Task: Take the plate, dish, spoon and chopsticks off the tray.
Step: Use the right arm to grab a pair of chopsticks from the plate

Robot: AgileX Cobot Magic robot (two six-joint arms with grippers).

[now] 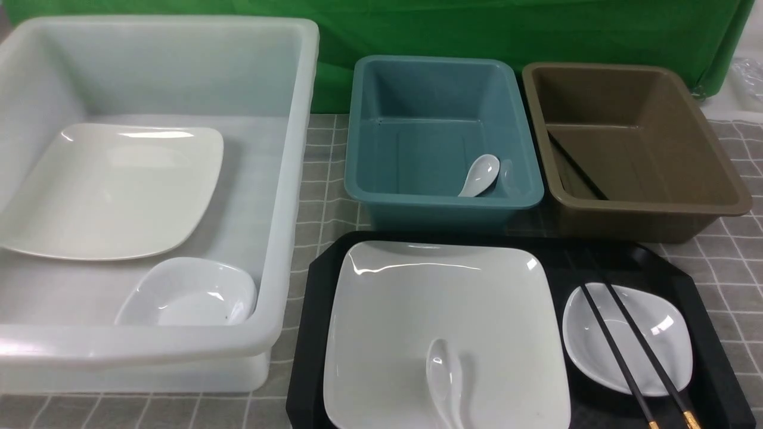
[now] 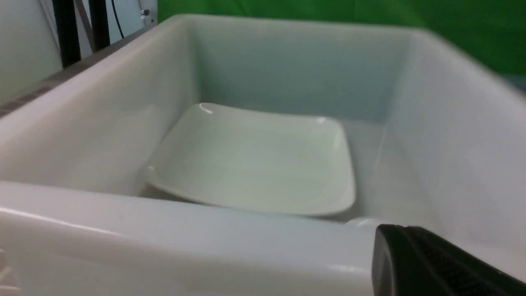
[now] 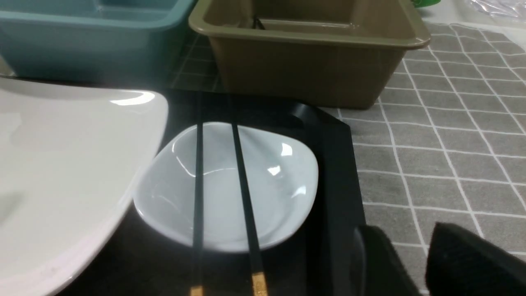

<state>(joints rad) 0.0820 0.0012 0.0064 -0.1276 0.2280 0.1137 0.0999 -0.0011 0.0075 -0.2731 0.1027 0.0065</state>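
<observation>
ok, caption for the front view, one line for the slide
Black tray with plate, spoon, dish and chopsticks, before white, teal and brown tubs.

My left gripper [image 2: 400,263] is closed, its two fingers pressed together; my right gripper [image 3: 404,250] stands partly open, with a gap between its dark fingertips, holding nothing

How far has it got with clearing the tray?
Judging by the tubs, one plate and dish sit in the white tub, one spoon in the teal. Neither gripper holds anything. Still on the tray: another plate carrying a spoon, another dish under two chopsticks.
</observation>
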